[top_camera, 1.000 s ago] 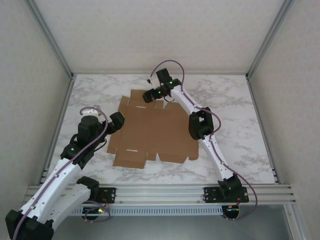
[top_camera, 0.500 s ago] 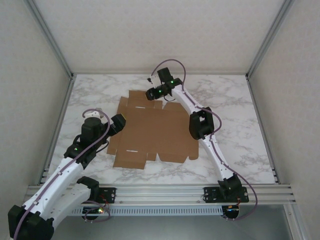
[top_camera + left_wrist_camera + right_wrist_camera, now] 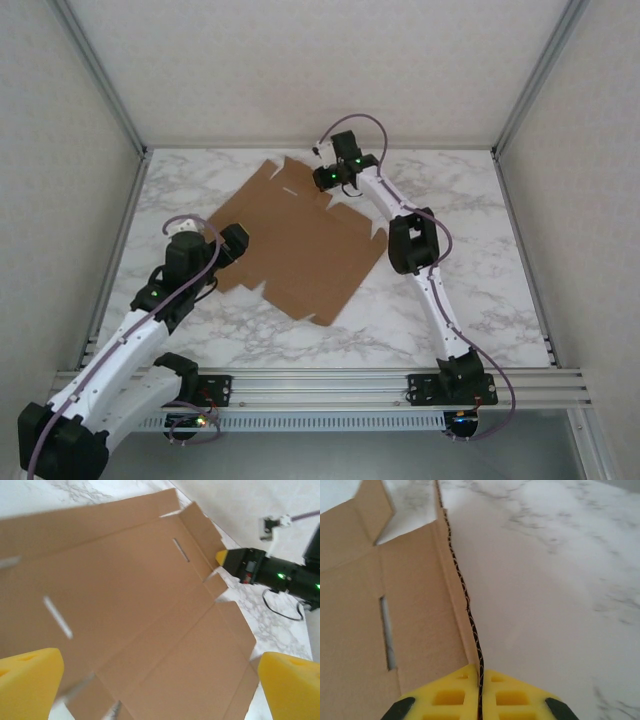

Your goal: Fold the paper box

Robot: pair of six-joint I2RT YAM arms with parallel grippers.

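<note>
1. The paper box (image 3: 295, 245) is a plain brown die-cut sheet, unfolded, with flaps and narrow slots. It carries bare cardboard on the face that shows.
2. In the top view it lies near the middle of the marble table (image 3: 470, 230), turned askew, with one corner pointing toward 5 o'clock and its flapped end toward 11 o'clock.
3. The right gripper (image 3: 320, 186) sits at the sheet's 12 o'clock edge. Its wrist view shows the gripper (image 3: 480, 680) with yellow pads (image 3: 452, 696) pressed together on the corrugated edge of the cardboard (image 3: 355, 630), which runs straight away from them toward 12 o'clock. Marble (image 3: 545, 580) lies to the 3 o'clock side.
4. The left gripper (image 3: 232, 243) is at the sheet's 9 o'clock edge. In its wrist view the gripper (image 3: 160, 685) has yellow fingers (image 3: 27, 682) spread wide, with nothing held between them; the cardboard (image 3: 140, 610) spans the gap beneath. The fingers do not touch the sheet.
5. From the left wrist, the right gripper's yellow tip (image 3: 221, 556) meets the sheet's edge at 2 o'clock.
</note>
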